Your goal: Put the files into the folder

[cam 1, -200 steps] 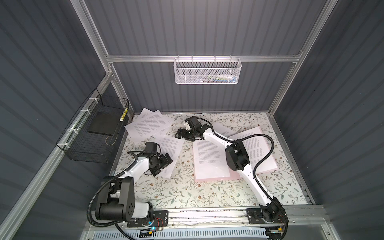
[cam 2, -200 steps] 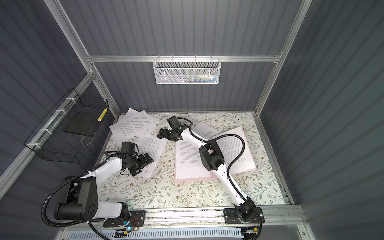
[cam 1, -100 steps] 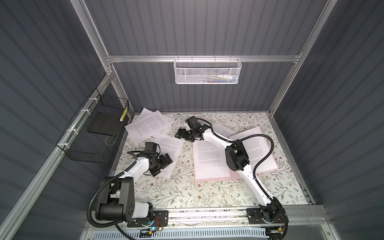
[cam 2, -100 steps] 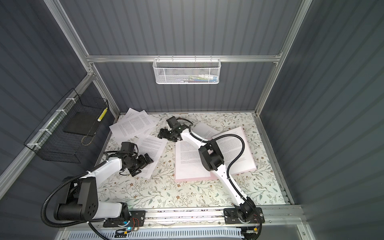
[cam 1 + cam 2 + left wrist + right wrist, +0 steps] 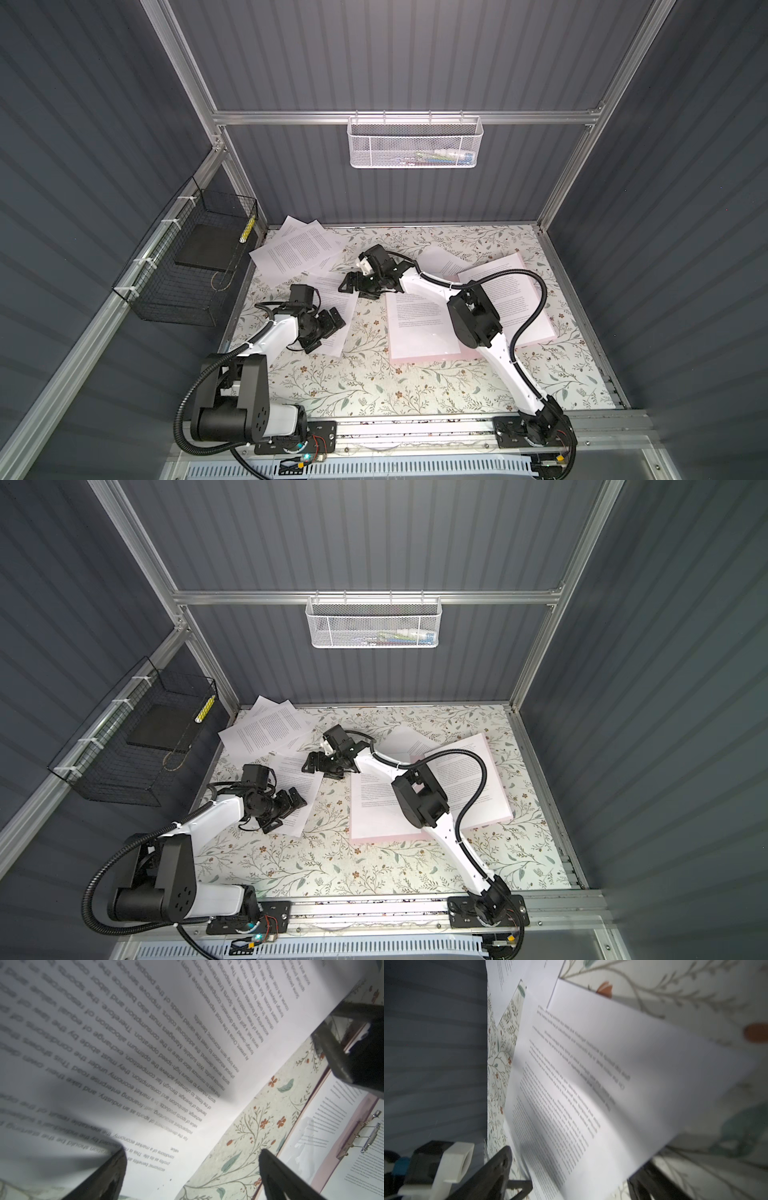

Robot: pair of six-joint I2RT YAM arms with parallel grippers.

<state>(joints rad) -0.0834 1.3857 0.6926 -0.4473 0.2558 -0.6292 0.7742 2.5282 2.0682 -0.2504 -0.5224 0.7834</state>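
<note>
The pale pink folder (image 5: 424,359) (image 5: 382,837) lies open at centre right, with printed sheets (image 5: 419,328) on both halves. Its metal clip (image 5: 367,1140) shows in the left wrist view. More files (image 5: 295,249) (image 5: 266,729) are piled at the back left. One loose sheet (image 5: 338,301) (image 5: 305,779) lies between the arms. My left gripper (image 5: 326,332) (image 5: 192,1151) hovers open over its near end. My right gripper (image 5: 355,291) (image 5: 577,1159) is at its far corner, and that lifted edge (image 5: 591,1084) passes between the wide-apart jaws.
A black wire basket (image 5: 183,266) on the left wall holds a dark slab (image 5: 203,249). A white mesh basket (image 5: 415,141) hangs on the back rail. Another sheet (image 5: 440,262) pokes out behind the folder. The floral table cover (image 5: 374,386) reaches the front rail.
The right gripper's jaws have narrowed a little around the sheet's edge. The left arm has stayed almost where it was, but the right gripper has moved toward the front left.
</note>
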